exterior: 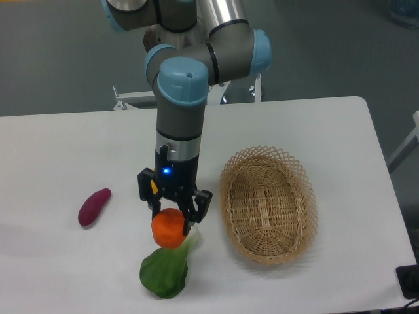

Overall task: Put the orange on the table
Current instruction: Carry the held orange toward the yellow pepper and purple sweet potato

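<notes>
The orange [169, 228] is a small round orange-red fruit held between the fingers of my gripper [173, 221]. The gripper is shut on it, pointing straight down over the white table [65, 150]. The orange hangs just above or against the top of a green leafy vegetable [165, 271]; I cannot tell whether they touch. The arm's wrist stands upright above the gripper, near the table's middle front.
An oval wicker basket [267, 204] stands to the right of the gripper, with nothing in it. A purple sweet potato [94, 207] lies to the left. The table's front edge is just beyond the leafy vegetable.
</notes>
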